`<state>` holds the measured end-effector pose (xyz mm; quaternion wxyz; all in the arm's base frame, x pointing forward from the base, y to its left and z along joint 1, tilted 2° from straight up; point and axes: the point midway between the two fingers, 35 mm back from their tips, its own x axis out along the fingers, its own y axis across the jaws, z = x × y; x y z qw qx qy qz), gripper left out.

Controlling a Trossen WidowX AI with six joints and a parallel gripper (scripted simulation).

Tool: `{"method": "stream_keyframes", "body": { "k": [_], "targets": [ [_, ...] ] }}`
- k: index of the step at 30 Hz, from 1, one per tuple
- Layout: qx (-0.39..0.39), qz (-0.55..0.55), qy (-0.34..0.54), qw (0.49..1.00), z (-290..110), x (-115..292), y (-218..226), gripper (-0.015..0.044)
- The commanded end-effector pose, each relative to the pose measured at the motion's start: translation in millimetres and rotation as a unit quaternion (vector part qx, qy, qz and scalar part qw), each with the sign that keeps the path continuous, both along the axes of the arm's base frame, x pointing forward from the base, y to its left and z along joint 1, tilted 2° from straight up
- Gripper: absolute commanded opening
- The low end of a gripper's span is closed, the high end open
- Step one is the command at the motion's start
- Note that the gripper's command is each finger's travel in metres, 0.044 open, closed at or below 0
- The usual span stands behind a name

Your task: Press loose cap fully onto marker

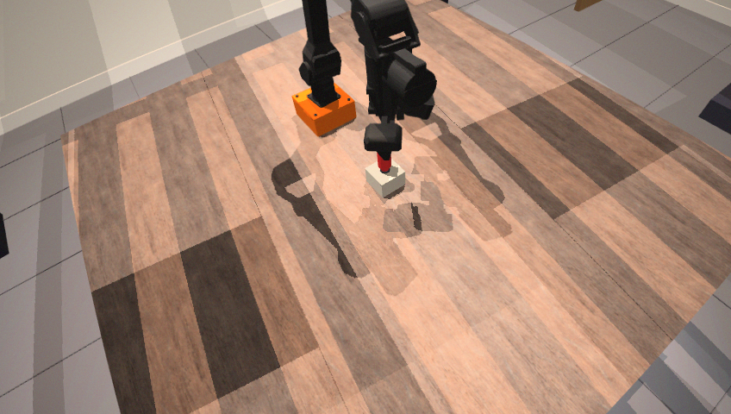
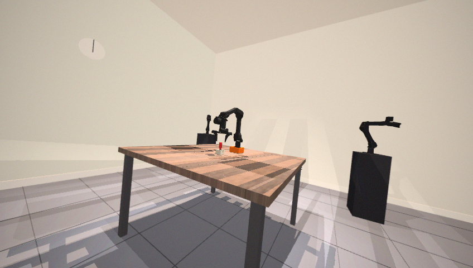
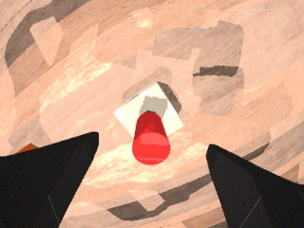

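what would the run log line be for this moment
phase: retreat | tool: open, above, apart | cap: on marker, upright | holder block: on table

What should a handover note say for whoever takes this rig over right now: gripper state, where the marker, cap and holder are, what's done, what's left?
Gripper: open, holding nothing, hanging above the marker with its fingers apart from it.
Red cap: sits on the marker, which stands upright in the pale holder block, near the arm's orange base.
Done: cap placed and let go; whether it has clicked fully on cannot be told.
Left: move the arm away, leaving the cap on.
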<state>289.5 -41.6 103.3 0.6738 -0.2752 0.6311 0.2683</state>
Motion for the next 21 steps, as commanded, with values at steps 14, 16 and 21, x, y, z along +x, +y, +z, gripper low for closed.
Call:
{"method": "stream_keyframes", "body": {
  "k": [14, 16, 21],
  "targets": [
    [0.023, -0.422, 0.018, 0.906, 22.5, -6.7, -6.3, 0.0],
    [0.023, -0.422, 0.018, 0.906, 22.5, -6.7, -6.3, 0.0],
    [0.023, -0.422, 0.018, 0.906, 22.5, -6.7, -6.3, 0.0]
  ]
}}
